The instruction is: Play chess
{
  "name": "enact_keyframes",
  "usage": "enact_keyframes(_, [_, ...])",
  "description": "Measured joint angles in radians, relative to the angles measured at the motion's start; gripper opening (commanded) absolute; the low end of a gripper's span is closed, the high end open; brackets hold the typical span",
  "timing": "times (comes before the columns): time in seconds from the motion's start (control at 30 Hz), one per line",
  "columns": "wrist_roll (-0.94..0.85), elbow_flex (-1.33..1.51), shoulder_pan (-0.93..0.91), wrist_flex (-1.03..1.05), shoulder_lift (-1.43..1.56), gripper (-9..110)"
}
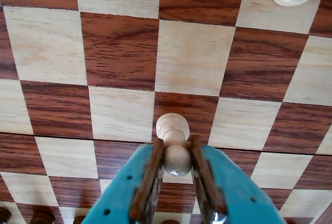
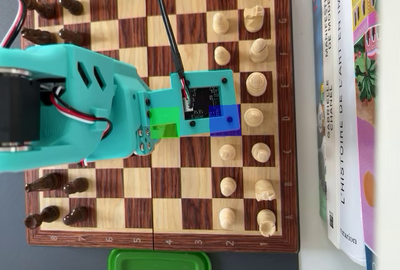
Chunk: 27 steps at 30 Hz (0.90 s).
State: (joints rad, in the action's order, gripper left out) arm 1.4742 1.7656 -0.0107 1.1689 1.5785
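The chessboard (image 2: pixel 125 32) lies left of the books (image 2: pixel 350 95); overhead, the teal arm (image 2: pixel 69 114) hides what only the wrist view shows: the end effector (image 1: pixel 176 164) clamped on a white pawn (image 1: pixel 174 136) over the board's middle squares

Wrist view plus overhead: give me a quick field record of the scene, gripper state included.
gripper: teal gripper, shut on white pawn
pawn pose: upright, head between the jaws, base towards the board
board: wooden chessboard
white pieces: right side in overhead view, e.g. white pawn in row
dark pieces: left edge in overhead view, e.g. dark pawn
off board: books on the right, green lid at the bottom edge
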Motion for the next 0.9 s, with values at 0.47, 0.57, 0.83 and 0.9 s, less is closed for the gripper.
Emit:
enact_keyframes(0.47, [0.0, 0.017, -0.003, -0.002, 0.0, 7])
enact_keyframes(0.57, [0.0, 0.018, -0.003, -0.003, 0.0, 7])
enact_keyframes(0.83, [0.0, 0.018, -0.003, -0.003, -0.003, 7])
enact_keyframes(0.9, [0.0, 0.018, -0.003, -0.003, -0.02, 7])
